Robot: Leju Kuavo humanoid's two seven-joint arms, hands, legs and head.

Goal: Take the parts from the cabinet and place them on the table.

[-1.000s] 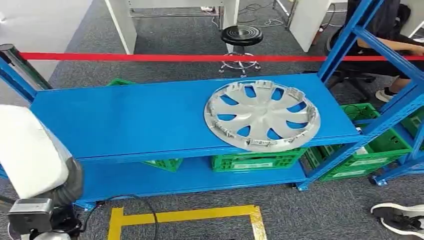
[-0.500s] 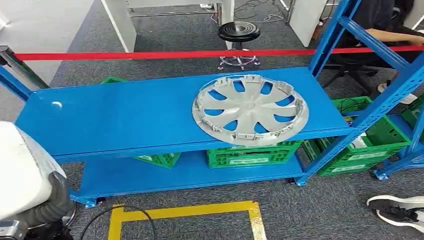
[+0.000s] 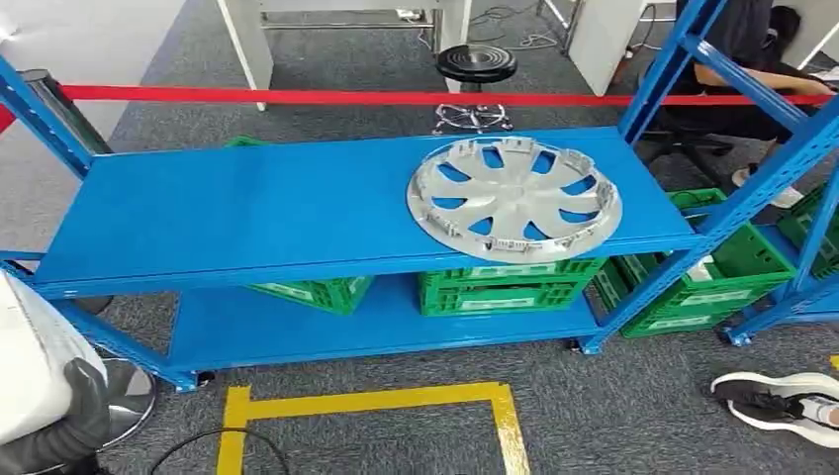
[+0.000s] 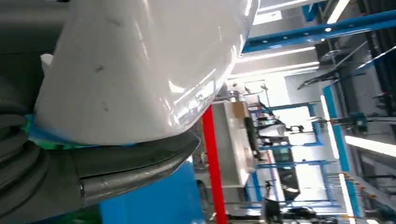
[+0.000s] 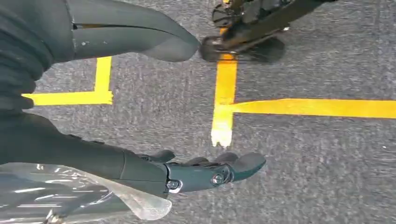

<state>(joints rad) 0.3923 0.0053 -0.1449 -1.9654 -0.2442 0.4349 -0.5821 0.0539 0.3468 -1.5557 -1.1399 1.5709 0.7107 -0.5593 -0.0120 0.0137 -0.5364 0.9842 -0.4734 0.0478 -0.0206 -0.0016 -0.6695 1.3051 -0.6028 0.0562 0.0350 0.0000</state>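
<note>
A silver hubcap [image 3: 514, 201] lies flat on the right half of the blue rack's upper shelf [image 3: 247, 213], its rim slightly over the front edge. In the head view my left arm [image 3: 40, 396] hangs at the lower left, well short of the shelf. The left wrist view has the thick grey thumb of my left hand [image 4: 135, 163] under the white arm cover, and its fingers are hidden. My right hand [image 5: 205, 170] hangs over the grey carpet with its dark fingers stretched out and nothing in them.
Green crates [image 3: 505, 287] sit under the shelf, more [image 3: 712, 287] to the right behind a slanted blue upright [image 3: 712, 228]. Red barrier tape [image 3: 346, 97] and a black stool [image 3: 477, 64] lie beyond the rack. Yellow floor tape [image 3: 366, 401] and a person's shoe [image 3: 782, 401] are near.
The whole picture has shifted, so the camera moved; the hubcap keeps its place on the shelf. My left arm shows lower and smaller at the picture's corner.
</note>
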